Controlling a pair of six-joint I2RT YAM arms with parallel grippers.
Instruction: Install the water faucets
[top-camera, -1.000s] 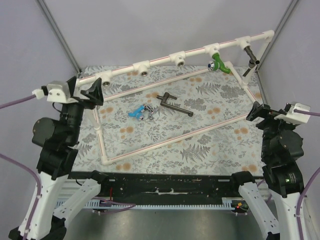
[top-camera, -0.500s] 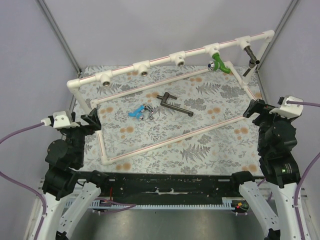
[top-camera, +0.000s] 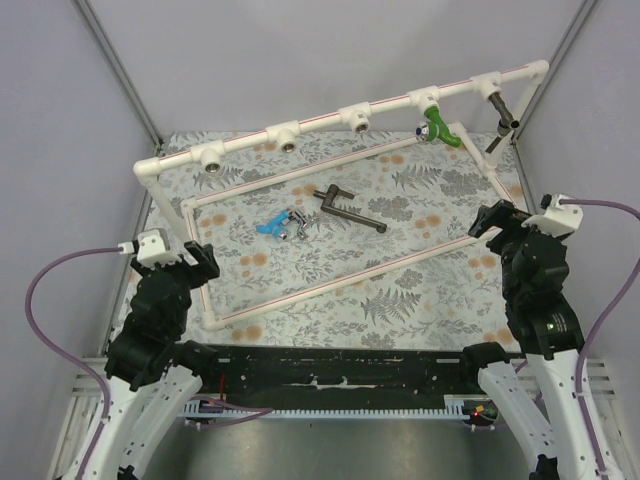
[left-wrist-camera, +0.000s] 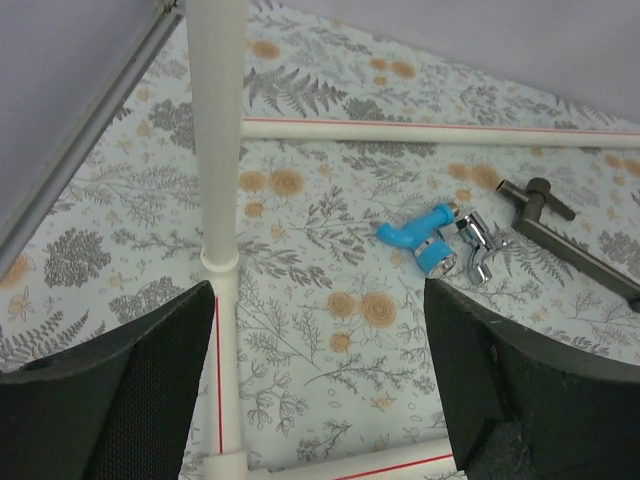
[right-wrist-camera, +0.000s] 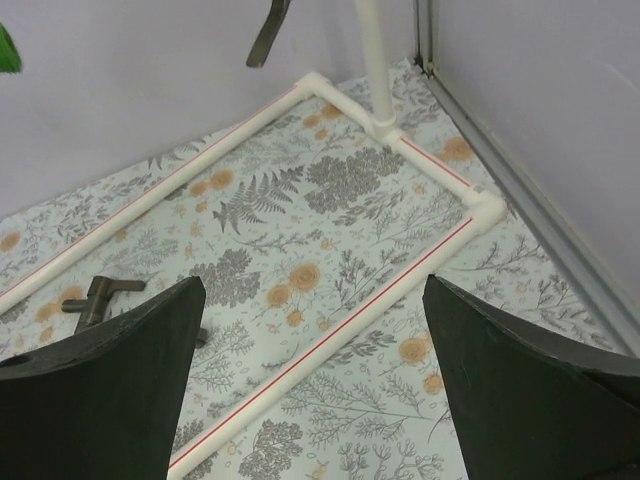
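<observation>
A bright green faucet (top-camera: 437, 128) is fitted on the raised white pipe rail (top-camera: 320, 120). Another dark faucet (top-camera: 499, 110) hangs from the rail's right end. On the mat lie a light blue faucet (top-camera: 269, 226), a shiny silver faucet (top-camera: 295, 224) touching it, and a longer dark grey lever faucet (top-camera: 350, 208). All three show in the left wrist view: blue (left-wrist-camera: 420, 236), silver (left-wrist-camera: 478, 243), grey (left-wrist-camera: 560, 232). My left gripper (top-camera: 196, 262) (left-wrist-camera: 320, 390) is open and empty over the frame's near left corner. My right gripper (top-camera: 496, 222) (right-wrist-camera: 312, 390) is open and empty at the right.
A white pipe frame (top-camera: 330, 282) lies on the floral mat, with an upright post (left-wrist-camera: 215, 130) at the left. The rail has several open threaded fittings (top-camera: 289, 139). Grey walls and metal poles (top-camera: 120, 70) close in both sides.
The left arm has drawn back and down toward the near edge; the right gripper has moved a little to the left. The left gripper moved from the rail's left end to the frame's near left corner. The faucets have not moved.
</observation>
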